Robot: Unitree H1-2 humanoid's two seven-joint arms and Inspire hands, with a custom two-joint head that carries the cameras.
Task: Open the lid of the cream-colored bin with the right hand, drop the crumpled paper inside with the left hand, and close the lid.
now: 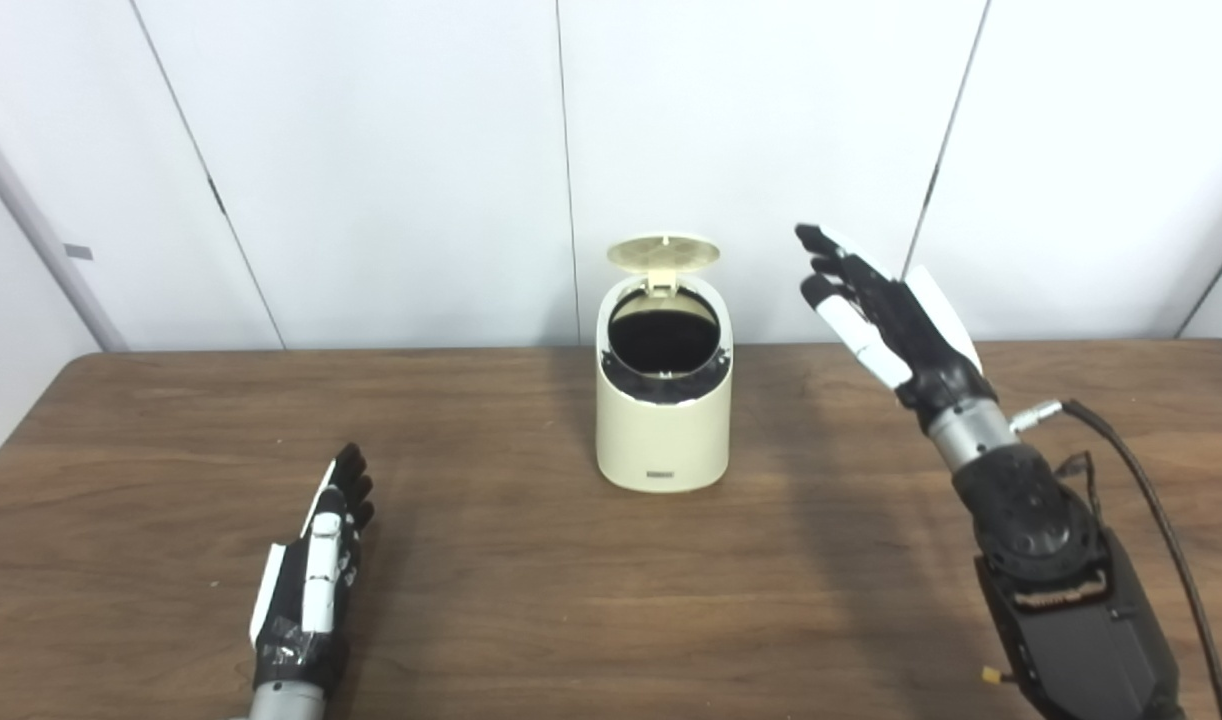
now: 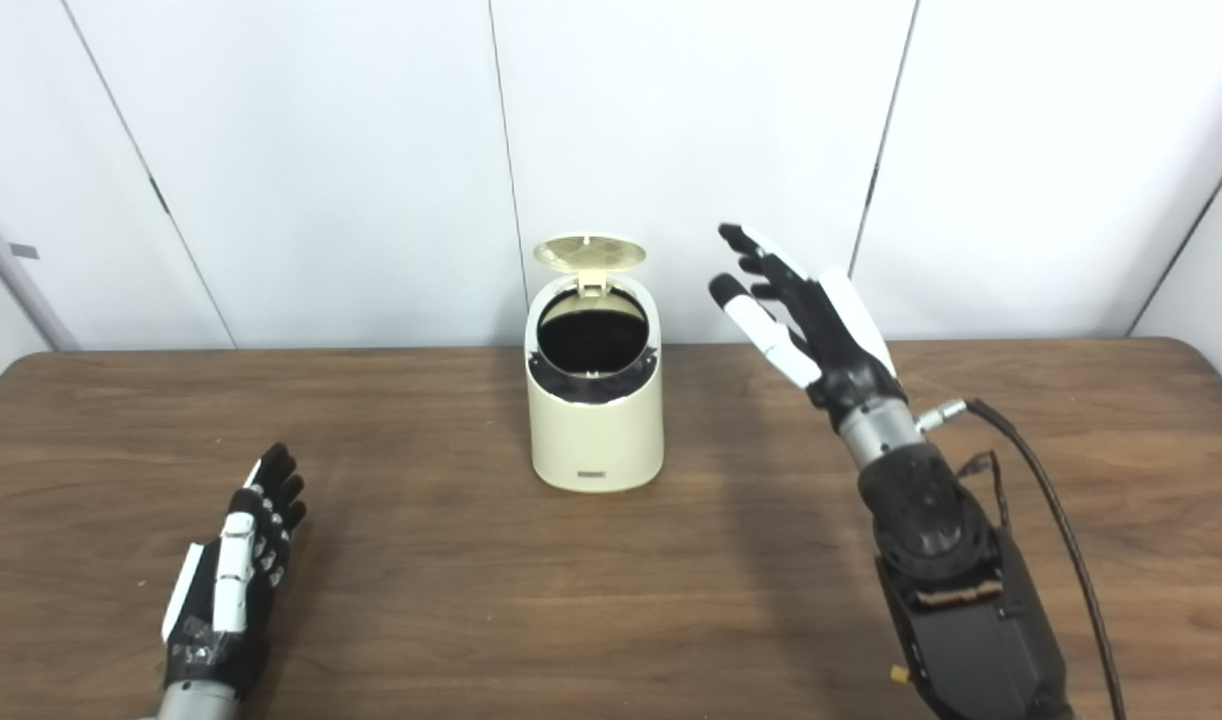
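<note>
The cream bin [image 1: 663, 420] stands upright near the middle of the wooden table [image 1: 531, 600], toward the back edge, close to the white wall panels [image 1: 391, 150]. Its lid [image 1: 664, 252] is open, tipped up and back on the hinge at the rear of the rim, so the dark round opening shows. Inside looks black; I cannot tell if the paper is in there, and no paper shows on the table.

The right hand [image 1: 886, 315] is raised in the air to the right of the bin, about level w/ the lid but apart from it, not touching. Its fingers are spread and stretched out, palm side turned toward the bin, holding nothing. A black cable [image 1: 1151, 500] runs from the wrist along the forearm.

The left hand [image 1: 316, 560] is low by the table at the front left, well apart from the bin. Fingers are straight and close together, pointing forward, holding nothing
</note>
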